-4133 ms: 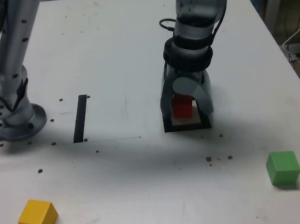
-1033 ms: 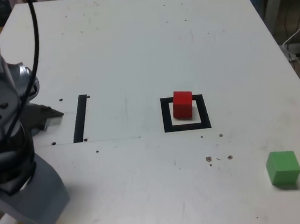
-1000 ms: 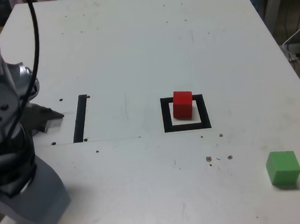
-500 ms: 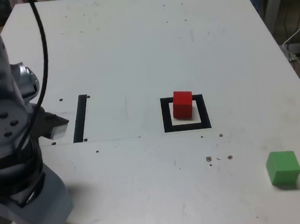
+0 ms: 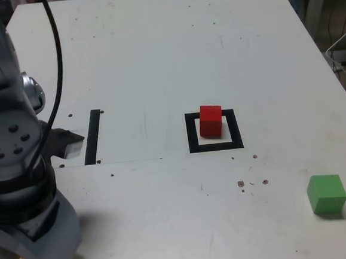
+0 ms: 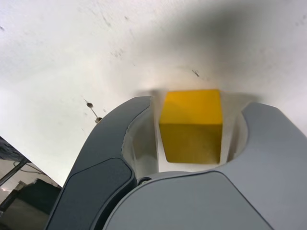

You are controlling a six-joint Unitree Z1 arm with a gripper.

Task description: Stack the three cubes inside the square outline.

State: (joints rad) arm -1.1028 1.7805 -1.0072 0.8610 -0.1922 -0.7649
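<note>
Though flanked, yellow cube (image 6: 192, 124) untouched.

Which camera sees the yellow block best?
The wrist view: the yellow block fills the middle, sitting between the gripper jaws. In the exterior view the arm hides nearly all of it; only a yellow sliver peeks out at the bottom edge.
</note>
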